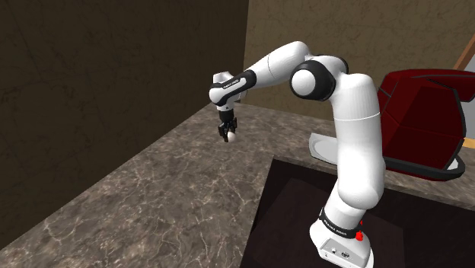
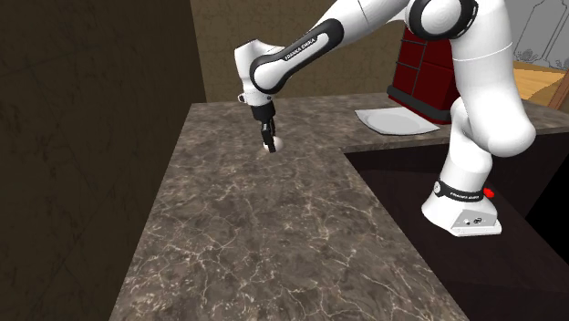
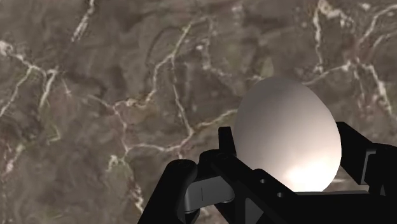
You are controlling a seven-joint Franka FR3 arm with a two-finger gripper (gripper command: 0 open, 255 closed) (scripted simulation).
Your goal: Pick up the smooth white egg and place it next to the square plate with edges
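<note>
Egg [image 3: 287,137]: smooth, white, clasped between the two black fingers of the claw [image 3: 289,167], which press on its flanks. Its rounded end pokes out past the fingertips.

We judge it light, rigid but brittle, and slick. A shell this smooth can squirt out if squeezed off-centre and crack if squeezed hard. The best hold is across the widest girth, pads opposite one another, with modest force. The present grip looks near that.

Below the claw, apart from the egg, lies the veined brown marble countertop [image 3: 95,95].

The white plate [image 2: 390,119] sits well apart from the claw, back toward the arm's base. A dark red appliance [image 2: 427,73] is beside or on it; we cannot tell which.

Setting down wants a low, gentle release, since an egg rolls.
</note>
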